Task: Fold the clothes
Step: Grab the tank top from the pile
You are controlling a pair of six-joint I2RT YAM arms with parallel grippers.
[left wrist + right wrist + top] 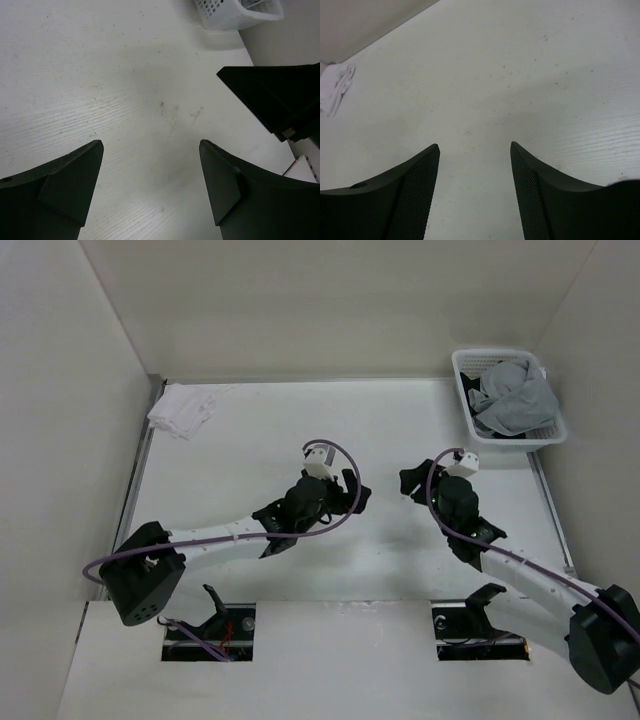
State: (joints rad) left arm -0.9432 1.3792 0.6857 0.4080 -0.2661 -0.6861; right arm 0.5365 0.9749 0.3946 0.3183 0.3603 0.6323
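Status: folding not begun.

The grey top (515, 395) lies bunched in the white basket (462, 380), heaped up to its rim. It is crumpled, so I can pick out no strap or hem from overhead. Something darker shows under it at the basket's near edge, possibly another garment, but it is too small to tell.

Left gripper (151, 145): fingers wide apart with nothing between them, only bare table (250, 440) below. It hovers well apart from the basket.

Right gripper (475, 145): jaws also apart and empty. It is nearer the basket than the left one, but not over it and facing away from it.

White cloth bundle (182, 408): far from the basket, at the opposite end of the same back edge. It is not my target.

Reading: both claws stand open because neither has anything to carry yet. They hang over the stretch of table beside the basket, which I take to be the spreading area.

Next, in my judgement, the right arm should make the pull because it is closer. It should pinch a high fold and lift straight up, so the knit does not snag the mesh wall or drag the basket along.
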